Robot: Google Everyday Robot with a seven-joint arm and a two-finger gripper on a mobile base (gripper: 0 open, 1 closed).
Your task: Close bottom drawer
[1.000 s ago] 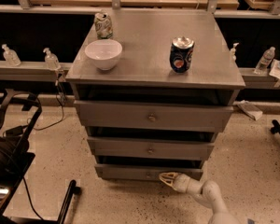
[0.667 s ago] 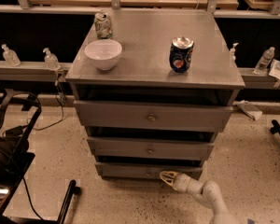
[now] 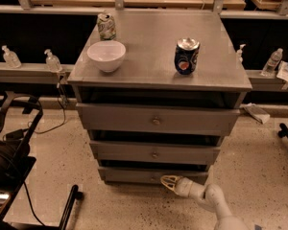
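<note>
1. The bottom drawer (image 3: 134,175) is the lowest of three on the grey cabinet (image 3: 149,71), just above the speckled floor (image 3: 134,207).
2. It shows a plain, flat grey front, narrower in this view than the two above, with a dark strip of shadow along its upper edge.
3. Its front lies just below and slightly behind the middle drawer (image 3: 134,152), which in turn sits under the wider top drawer (image 3: 125,119). How far out it stands cannot be told from this angle.
4. The gripper (image 3: 167,180), pale yellow at the tip, is low down at the right half of the bottom drawer's front, touching it or very nearly so.
5. The gripper is closed, and nothing is seen held in it.
6. The white arm (image 3: 206,198) reaches in from the lower right, close to the floor.
7. On the cabinet top stand a white bowl (image 3: 106,55), a blue can (image 3: 186,56) and a second can (image 3: 106,26) behind the bowl.
</note>
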